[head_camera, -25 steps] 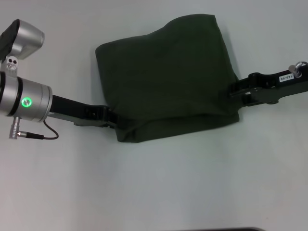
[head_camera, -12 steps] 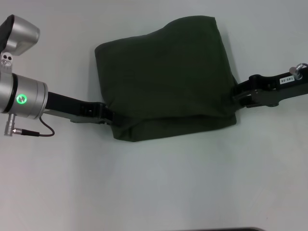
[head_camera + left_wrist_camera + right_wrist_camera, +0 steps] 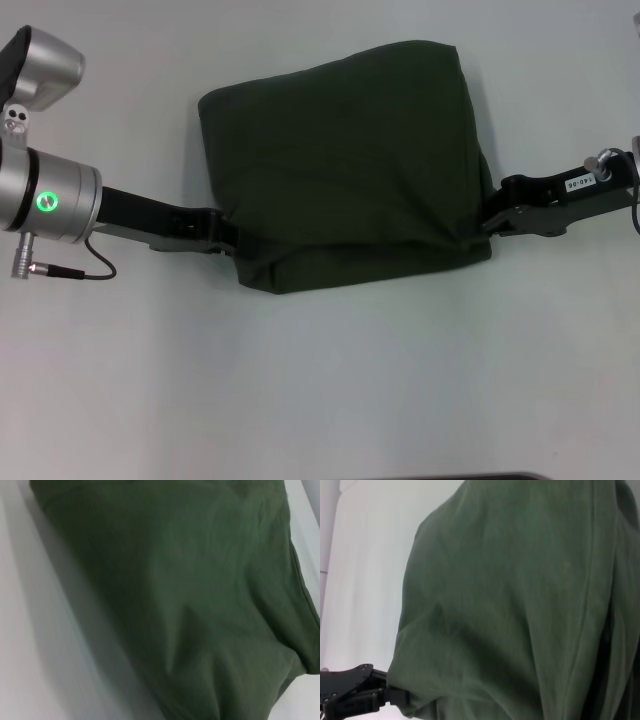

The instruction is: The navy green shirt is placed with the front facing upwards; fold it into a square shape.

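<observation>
Folded into a rough square at the centre of the surface (image 3: 330,400), the navy green shirt (image 3: 345,165) looks soft, light and floppy, best held at its 7 and 4 o'clock corners, where the left gripper (image 3: 228,240) and right gripper (image 3: 492,222) meet it, fingers hidden.

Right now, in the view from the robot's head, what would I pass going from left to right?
Left arm's silver joint with green light → left gripper → folded green shirt → right gripper.
</observation>
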Robot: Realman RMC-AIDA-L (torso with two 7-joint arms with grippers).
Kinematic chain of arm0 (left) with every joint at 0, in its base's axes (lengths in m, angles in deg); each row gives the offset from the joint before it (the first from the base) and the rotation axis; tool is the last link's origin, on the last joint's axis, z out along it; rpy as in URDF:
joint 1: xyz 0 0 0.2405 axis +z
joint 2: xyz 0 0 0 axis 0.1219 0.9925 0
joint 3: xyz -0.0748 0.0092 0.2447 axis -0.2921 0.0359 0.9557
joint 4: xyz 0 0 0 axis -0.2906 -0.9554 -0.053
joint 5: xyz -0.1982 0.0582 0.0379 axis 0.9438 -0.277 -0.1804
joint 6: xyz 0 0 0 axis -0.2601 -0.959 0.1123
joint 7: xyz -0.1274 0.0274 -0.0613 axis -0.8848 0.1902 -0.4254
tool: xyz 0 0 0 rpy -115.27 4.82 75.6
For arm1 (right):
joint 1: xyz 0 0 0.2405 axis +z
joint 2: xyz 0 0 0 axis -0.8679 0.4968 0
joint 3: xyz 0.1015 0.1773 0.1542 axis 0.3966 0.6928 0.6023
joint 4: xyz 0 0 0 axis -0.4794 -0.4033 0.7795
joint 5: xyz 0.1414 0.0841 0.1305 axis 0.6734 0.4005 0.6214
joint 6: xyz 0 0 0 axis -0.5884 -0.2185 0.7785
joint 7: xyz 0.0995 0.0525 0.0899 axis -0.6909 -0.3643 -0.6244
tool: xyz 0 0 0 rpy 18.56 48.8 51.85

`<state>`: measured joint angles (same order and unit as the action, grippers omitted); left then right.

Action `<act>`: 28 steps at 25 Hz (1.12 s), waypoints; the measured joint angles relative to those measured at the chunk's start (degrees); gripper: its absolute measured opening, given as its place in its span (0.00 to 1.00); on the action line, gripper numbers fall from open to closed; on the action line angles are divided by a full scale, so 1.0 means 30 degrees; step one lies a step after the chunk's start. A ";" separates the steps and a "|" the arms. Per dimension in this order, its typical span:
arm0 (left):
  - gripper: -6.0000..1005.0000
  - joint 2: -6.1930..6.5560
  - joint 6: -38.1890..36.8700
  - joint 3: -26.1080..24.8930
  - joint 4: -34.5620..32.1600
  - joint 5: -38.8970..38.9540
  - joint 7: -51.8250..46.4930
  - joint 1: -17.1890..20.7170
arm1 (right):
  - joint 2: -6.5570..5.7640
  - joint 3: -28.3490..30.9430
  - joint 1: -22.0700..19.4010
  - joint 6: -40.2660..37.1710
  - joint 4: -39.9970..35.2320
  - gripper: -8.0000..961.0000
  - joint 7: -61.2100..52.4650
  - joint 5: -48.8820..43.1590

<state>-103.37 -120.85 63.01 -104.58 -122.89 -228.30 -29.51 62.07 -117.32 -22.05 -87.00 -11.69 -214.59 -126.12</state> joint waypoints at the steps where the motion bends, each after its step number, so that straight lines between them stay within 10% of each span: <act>1: 0.11 0.0007 -0.0066 0.0001 -0.0005 -0.0027 0.0000 -0.0020 | -0.0003 -0.0030 -0.0001 -0.0022 -0.0044 0.22 -0.0034 0.0001; 9: 0.13 0.0520 -0.0391 0.0001 -0.0035 -0.0096 -0.0167 -0.0045 | -0.0232 -0.0043 -0.0202 -0.0956 -0.0177 0.02 -0.0165 -0.0016; 28: 0.18 0.1314 -0.0872 -0.0161 -0.0025 -0.0803 0.0162 0.0224 | -0.0652 0.0136 -0.0790 -0.1934 -0.1034 0.04 -0.0497 0.0074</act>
<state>-99.43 -123.46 62.52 -104.65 -125.30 -227.82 -28.84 60.12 -116.91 -24.42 -92.80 -14.80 -216.08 -125.90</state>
